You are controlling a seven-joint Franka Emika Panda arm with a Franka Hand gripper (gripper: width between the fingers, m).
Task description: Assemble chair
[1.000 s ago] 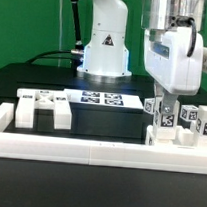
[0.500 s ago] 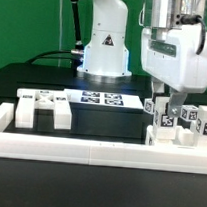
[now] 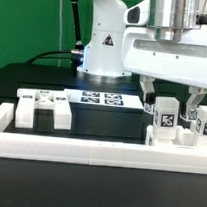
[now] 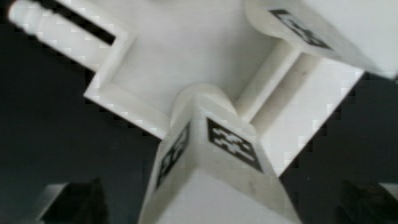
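White post (image 3: 164, 120) released, hand (image 3: 171, 103) opened wide

The arm (image 3: 106, 16) is showing glossy white rounded shells in the upper middle of the frame. Its base (image 3: 90, 50) is carrying a black triangle mark (image 3: 106, 39) and glowing pale blue around the bottom ring (image 3: 100, 65). A thin black cable (image 3: 55, 55) is trailing from it toward the left. In the upper right, the gripper (image 3: 172, 101) is showing a boxy pale grey body under a silvery cylinder (image 3: 183, 9), ending in two grey fingers (image 3: 147, 93).
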